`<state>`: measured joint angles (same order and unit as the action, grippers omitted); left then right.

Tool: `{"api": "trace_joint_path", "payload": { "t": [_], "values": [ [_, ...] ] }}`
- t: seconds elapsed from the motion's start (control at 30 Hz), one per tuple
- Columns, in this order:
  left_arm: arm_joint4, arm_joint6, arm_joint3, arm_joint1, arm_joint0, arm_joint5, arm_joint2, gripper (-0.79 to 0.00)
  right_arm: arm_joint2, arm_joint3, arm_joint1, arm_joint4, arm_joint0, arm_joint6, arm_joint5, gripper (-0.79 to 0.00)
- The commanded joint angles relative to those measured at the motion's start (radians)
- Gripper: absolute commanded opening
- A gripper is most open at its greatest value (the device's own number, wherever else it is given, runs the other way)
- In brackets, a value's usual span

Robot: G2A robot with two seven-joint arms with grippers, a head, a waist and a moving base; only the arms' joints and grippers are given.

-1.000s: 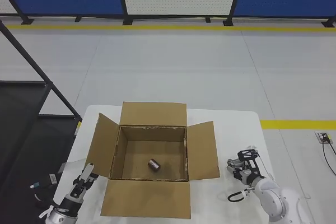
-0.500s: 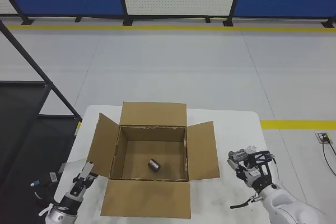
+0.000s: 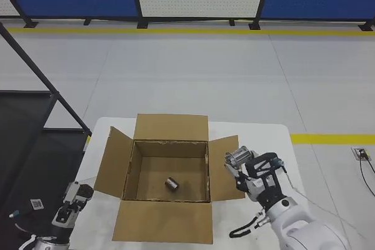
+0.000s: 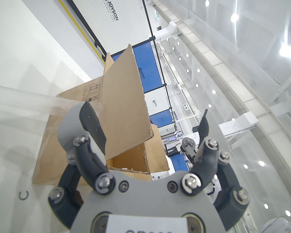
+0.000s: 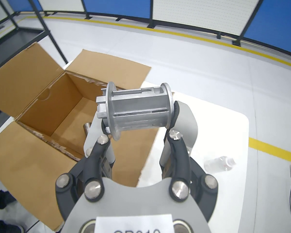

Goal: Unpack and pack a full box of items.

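Your right gripper [image 5: 138, 122] pinches a grey metal spool [image 5: 138, 109] across its two flanged ends and holds it in the air over the outer edge of the right flap of the open cardboard box [image 3: 172, 149]. One small dark cylinder [image 3: 171, 183] lies on the box floor. I judge this is the packing step: next, bring the spool over the opening and lower it beside the cylinder, clear of the flap. Your left gripper [image 4: 145, 115] is spread and empty, near the left flap.
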<state>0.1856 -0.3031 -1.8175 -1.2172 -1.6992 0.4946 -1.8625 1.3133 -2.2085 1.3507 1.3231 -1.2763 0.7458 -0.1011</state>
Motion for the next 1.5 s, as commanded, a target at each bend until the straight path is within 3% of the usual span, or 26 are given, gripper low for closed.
{"api": "trace_joint_path", "payload": {
  "t": [0.0,0.2,0.33,0.57,0.87,1.1,1.27,1.3,1.33,1.47],
  "values": [
    [0.019,-0.006,0.005,0.001,-0.01,0.009,-0.019,0.0,-0.105,0.085,0.011,-0.002,0.132,0.087,0.001,-0.785],
    [0.06,-0.024,0.009,0.002,-0.035,0.033,-0.055,0.0,-0.354,0.418,0.071,-0.098,0.5,0.244,0.048,-0.785],
    [0.085,-0.036,0.012,0.002,-0.053,0.05,-0.074,0.0,-0.507,0.686,0.133,-0.209,0.716,0.283,0.062,-0.785],
    [0.135,-0.058,0.032,0.003,-0.071,0.066,-0.116,0.0,-0.737,1.107,0.271,-0.362,0.952,0.259,0.081,-0.785],
    [0.158,-0.089,0.041,0.004,-0.073,0.067,-0.136,0.0,-0.881,1.527,0.44,-0.463,1.047,0.135,0.062,-0.785],
    [0.164,-0.109,0.042,0.005,-0.069,0.068,-0.142,0.0,-0.928,1.733,0.546,-0.475,1.058,0.067,0.092,-0.785],
    [0.166,-0.115,0.044,0.005,-0.065,0.066,-0.145,0.0,-0.928,1.843,0.599,-0.497,1.067,0.022,0.084,-0.785],
    [0.167,-0.116,0.046,0.005,-0.065,0.066,-0.146,0.0,-0.927,1.862,0.608,-0.5,1.069,0.019,0.079,-0.739],
    [0.168,-0.116,0.046,0.005,-0.064,0.065,-0.147,0.0,-0.925,1.879,0.615,-0.504,1.072,0.013,0.071,-0.628],
    [0.171,-0.117,0.048,0.005,-0.062,0.064,-0.149,0.0,-0.918,1.935,0.639,-0.512,1.085,-0.002,0.054,-0.529]
  ]
}}
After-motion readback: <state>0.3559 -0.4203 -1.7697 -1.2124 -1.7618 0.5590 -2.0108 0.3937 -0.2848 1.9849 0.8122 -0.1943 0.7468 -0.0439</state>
